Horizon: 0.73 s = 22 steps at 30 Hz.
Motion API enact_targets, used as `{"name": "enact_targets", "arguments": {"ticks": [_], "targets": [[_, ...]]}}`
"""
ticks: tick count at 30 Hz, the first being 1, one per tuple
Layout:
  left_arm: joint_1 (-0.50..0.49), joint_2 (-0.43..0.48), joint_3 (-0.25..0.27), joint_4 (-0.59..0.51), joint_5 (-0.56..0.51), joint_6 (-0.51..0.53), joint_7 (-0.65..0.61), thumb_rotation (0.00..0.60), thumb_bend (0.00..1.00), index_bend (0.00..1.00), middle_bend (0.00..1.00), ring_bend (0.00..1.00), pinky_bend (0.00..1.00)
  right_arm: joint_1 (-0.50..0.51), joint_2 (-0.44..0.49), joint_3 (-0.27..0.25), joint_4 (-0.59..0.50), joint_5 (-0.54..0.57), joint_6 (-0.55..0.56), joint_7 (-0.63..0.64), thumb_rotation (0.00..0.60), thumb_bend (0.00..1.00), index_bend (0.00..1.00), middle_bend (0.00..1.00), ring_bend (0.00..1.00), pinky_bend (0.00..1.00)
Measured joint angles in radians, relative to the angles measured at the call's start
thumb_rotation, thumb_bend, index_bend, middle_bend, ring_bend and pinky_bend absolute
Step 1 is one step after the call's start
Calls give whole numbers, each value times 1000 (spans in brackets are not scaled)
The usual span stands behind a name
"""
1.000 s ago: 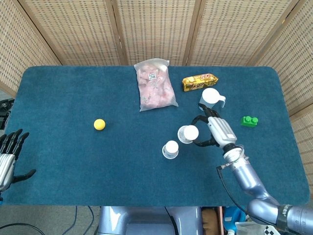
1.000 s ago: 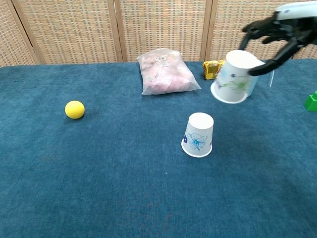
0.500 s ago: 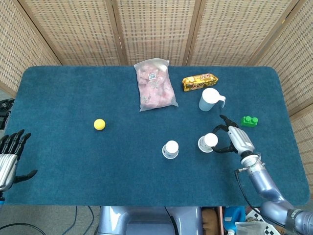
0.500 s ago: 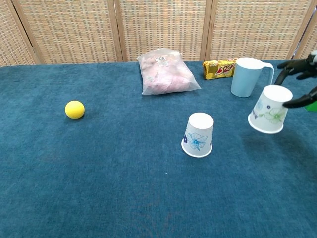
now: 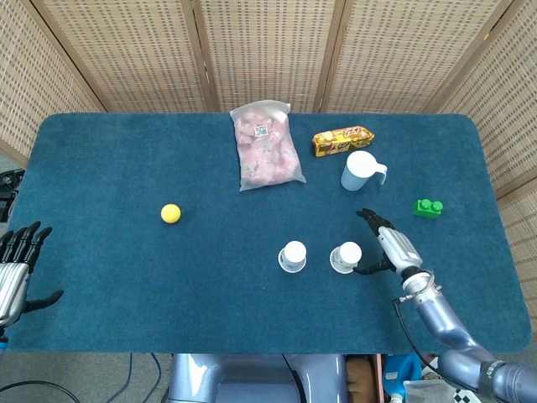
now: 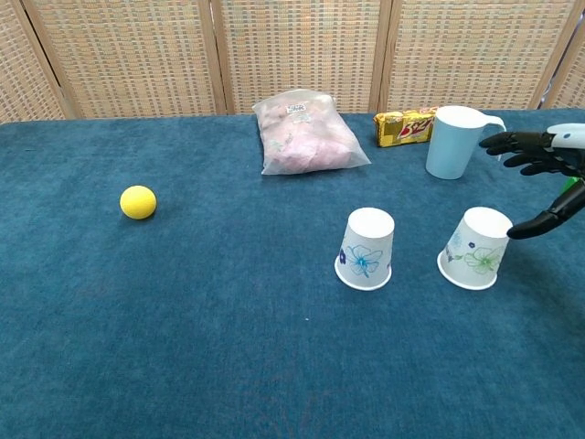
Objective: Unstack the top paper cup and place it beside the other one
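Observation:
Two upside-down white paper cups stand side by side on the blue table. The cup with a blue flower (image 5: 293,256) (image 6: 366,248) is on the left. To its right is the cup with a green flower (image 5: 345,257) (image 6: 475,248), a small gap between them. My right hand (image 5: 388,244) (image 6: 545,177) is just right of that cup with its fingers spread and nothing in it; the thumb tip is at the cup's side. At the table's left edge my left hand (image 5: 16,270) holds nothing, fingers apart.
Behind the cups stand a pale blue mug (image 5: 360,170) (image 6: 452,142), a yellow snack pack (image 5: 342,140) (image 6: 403,126) and a pink bag (image 5: 267,156) (image 6: 303,137). A green brick (image 5: 428,207) lies right of my hand. A yellow ball (image 5: 170,213) (image 6: 138,202) is at the left.
My right hand carried the green-flower cup down and set it on the table right of the blue-flower cup. Its fingers have come off the cup.

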Motion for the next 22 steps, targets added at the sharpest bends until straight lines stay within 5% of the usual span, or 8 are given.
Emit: {"name": "enact_targets", "arguments": {"ticks": [8, 22], "targets": [[4, 6, 2, -2, 8, 9, -13, 600, 78, 0, 0, 0, 0, -63, 70, -20, -72, -134, 128, -11, 600, 0, 0, 0, 0, 0], [33, -7, 11, 3, 54, 75, -3, 600, 78, 0, 0, 0, 0, -303, 119, -179, 20, -566, 628, -287, 600, 0, 0, 0, 0, 0]]}}
